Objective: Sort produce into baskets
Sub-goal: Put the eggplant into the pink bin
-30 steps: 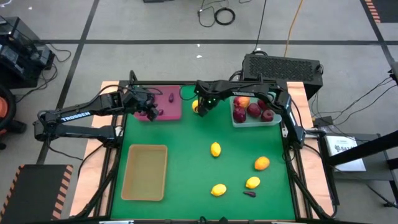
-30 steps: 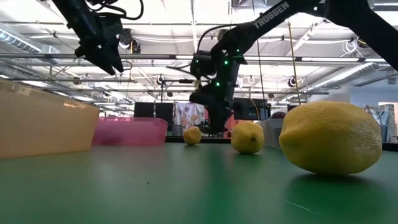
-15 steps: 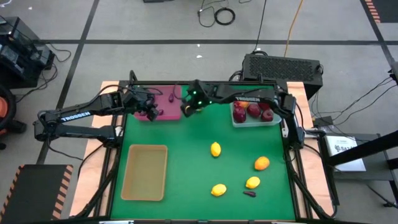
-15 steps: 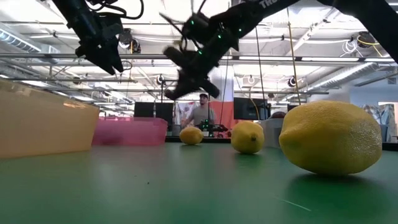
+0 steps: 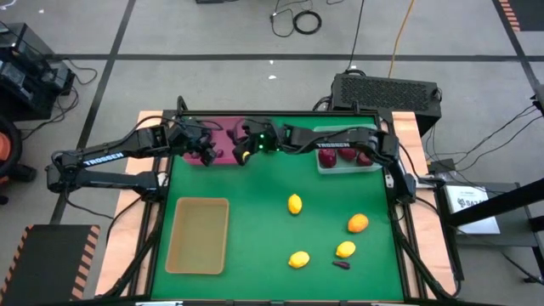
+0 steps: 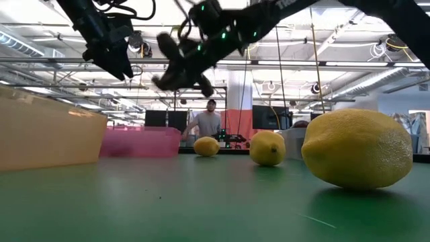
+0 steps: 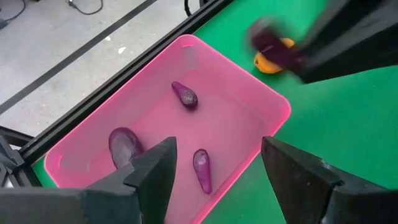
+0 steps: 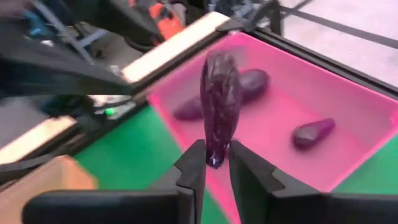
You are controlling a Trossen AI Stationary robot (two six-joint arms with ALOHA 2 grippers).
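Note:
My right gripper (image 8: 216,157) is over the right rim of the maroon basket (image 5: 223,136), shut on a dark purple vegetable (image 8: 220,99). Three more purple vegetables (image 7: 185,94) lie on that basket's floor. My left gripper (image 7: 214,149) hangs open above the same basket with nothing between its fingers. Red apples (image 5: 347,151) fill the clear basket (image 5: 374,163) at the far right. The tan basket (image 5: 198,235) sits at the near left. Lemons (image 5: 294,204), an orange fruit (image 5: 358,223) and a small purple vegetable (image 5: 340,264) lie on the green mat. My right gripper pinches the purple vegetable by one end (image 8: 216,148) between its two fingertips. The fingers come slanting down from the table's right. The vegetable sticks out lengthwise beyond the fingertips, lifted clear above the maroon basket's rim.
A lemon (image 6: 206,146) lies on the mat just right of the maroon basket, below my right arm. My two grippers stand close together over that basket. A person shows in the room beyond the table in the low view. The mat's middle has bare room.
My right gripper has risen and swung toward the table's left, from beside the lemon at the far middle to the maroon basket's right rim. It has tipped from pointing steeply down to a shallow slant.

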